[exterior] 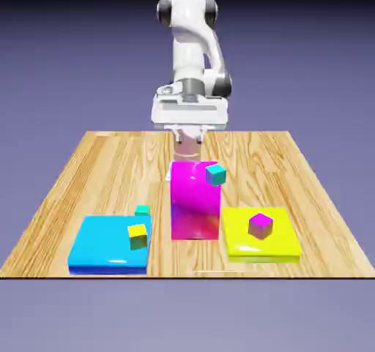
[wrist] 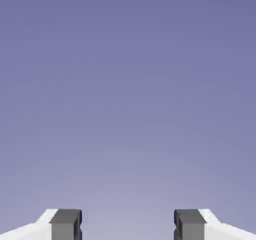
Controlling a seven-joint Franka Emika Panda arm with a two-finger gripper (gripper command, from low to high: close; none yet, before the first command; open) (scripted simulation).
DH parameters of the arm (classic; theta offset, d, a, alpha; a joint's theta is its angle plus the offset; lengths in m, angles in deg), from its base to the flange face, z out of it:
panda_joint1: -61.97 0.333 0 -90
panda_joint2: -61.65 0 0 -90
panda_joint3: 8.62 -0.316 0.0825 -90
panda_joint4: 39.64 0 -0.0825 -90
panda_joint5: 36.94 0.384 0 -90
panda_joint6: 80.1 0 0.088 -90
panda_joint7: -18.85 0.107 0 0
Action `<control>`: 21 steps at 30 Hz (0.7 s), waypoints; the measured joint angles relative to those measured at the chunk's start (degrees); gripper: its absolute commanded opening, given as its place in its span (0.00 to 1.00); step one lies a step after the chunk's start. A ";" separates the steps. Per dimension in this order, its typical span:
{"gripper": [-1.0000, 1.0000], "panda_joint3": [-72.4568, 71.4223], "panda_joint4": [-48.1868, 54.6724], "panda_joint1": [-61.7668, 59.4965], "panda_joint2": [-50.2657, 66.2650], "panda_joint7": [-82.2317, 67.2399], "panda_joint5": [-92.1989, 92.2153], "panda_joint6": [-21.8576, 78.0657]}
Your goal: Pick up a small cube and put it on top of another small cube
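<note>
At the frame's lower left, the small cube (exterior: 142, 210) sits on the bench (exterior: 95, 167) just behind the cyan slab (exterior: 102, 249), untouched. My claw (wrist: 127, 225) hangs empty, fingers apart, behind the magenta block (exterior: 194, 208). Pickup and stacking both remain.
</note>
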 measured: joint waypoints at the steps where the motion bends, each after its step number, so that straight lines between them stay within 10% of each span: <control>1: 0.50 2.08 0.31 1.35 -0.81 0.74 -1.53 1.81; 21: 0.50 43.61 6.57 28.39 -17.00 15.45 -32.05 37.99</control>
